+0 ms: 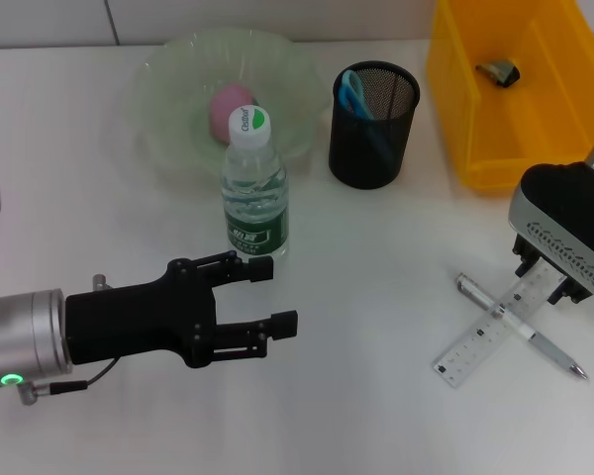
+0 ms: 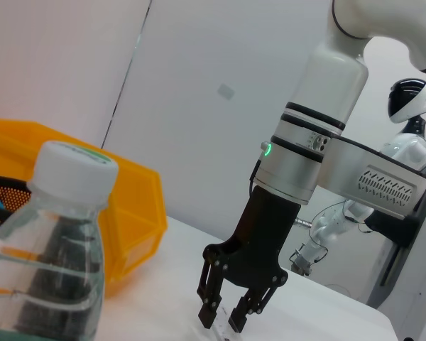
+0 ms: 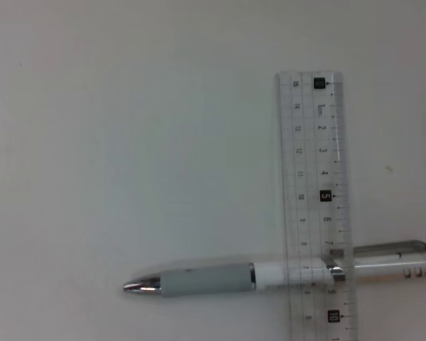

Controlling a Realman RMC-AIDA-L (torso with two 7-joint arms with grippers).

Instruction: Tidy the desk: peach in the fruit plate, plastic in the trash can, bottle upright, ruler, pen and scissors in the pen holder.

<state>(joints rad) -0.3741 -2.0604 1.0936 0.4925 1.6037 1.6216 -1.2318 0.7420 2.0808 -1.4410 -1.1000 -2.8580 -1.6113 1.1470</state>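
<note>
Left claw (image 1: 277,295) apart beside upright bottle (image 1: 254,188); right claw (image 2: 224,316) apart over ruler (image 1: 499,328) crossing pen (image 1: 520,326).

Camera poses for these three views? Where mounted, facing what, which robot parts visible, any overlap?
Head: on the robot's head, looking forward and down at the desk; shows left gripper open by the upright bottle, and right gripper over the ruler and pen.
Left wrist: looks sideways across the desk past the bottle; shows the right gripper.
Right wrist: looks straight down at the ruler crossing the pen; none of the robot shows.
Shared: bottle in head and left wrist; ruler and pen in head and right wrist.
</note>
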